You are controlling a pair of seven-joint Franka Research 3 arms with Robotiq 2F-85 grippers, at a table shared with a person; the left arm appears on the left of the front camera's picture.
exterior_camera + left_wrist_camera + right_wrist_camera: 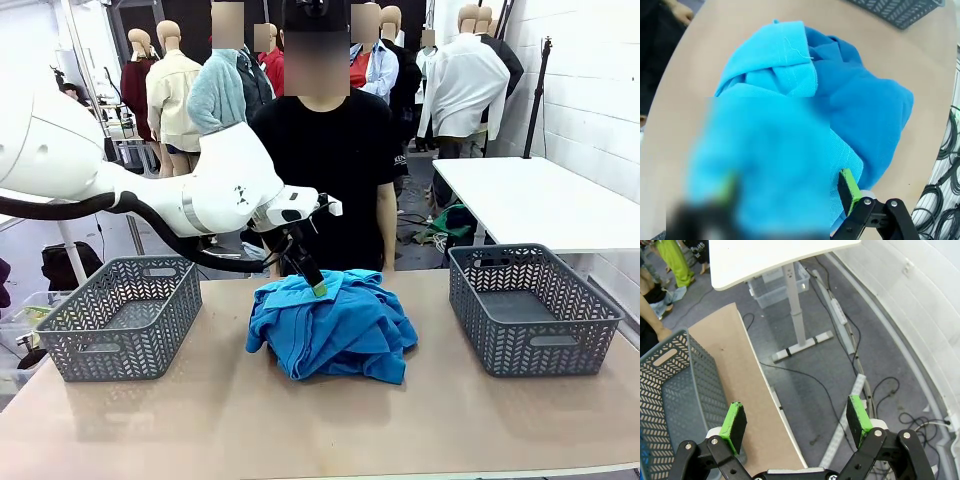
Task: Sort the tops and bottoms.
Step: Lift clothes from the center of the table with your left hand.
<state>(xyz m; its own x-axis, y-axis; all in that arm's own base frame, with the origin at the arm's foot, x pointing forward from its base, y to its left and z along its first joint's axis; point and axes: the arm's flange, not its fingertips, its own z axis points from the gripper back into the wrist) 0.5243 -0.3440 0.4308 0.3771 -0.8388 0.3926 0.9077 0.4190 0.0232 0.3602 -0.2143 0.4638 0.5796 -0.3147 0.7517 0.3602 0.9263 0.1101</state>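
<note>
The tops (335,330) lay in one crumpled bright blue heap at the middle of the table (300,430). They sat between two grey baskets and touched neither. The left basket (120,352) stood at the left of the front view and the right basket (535,352) at the right, each well apart from the heap.

The left gripper (312,282) came in from the left of the frame and pointed down at the far upper edge of the heap. Its green pad was at the cloth. In the left wrist view its jaws were spread wide with blue cloth lying between them, not pinched. One finger (850,186) showed sharp at lower right, while the other was blurred at lower left. Whether the pads pressed the cloth could not be told.

A person (325,165) in a black shirt stood at the far edge, directly behind the heap and close behind the left arm. A white table (540,200) stood at the right, behind the right basket.

The right gripper (796,419) hung over the table's side edge with its jaws wide apart and nothing between them. A corner of a grey basket showed at the left of that frame, and cables (855,385) lay on the grey floor at the right.
</note>
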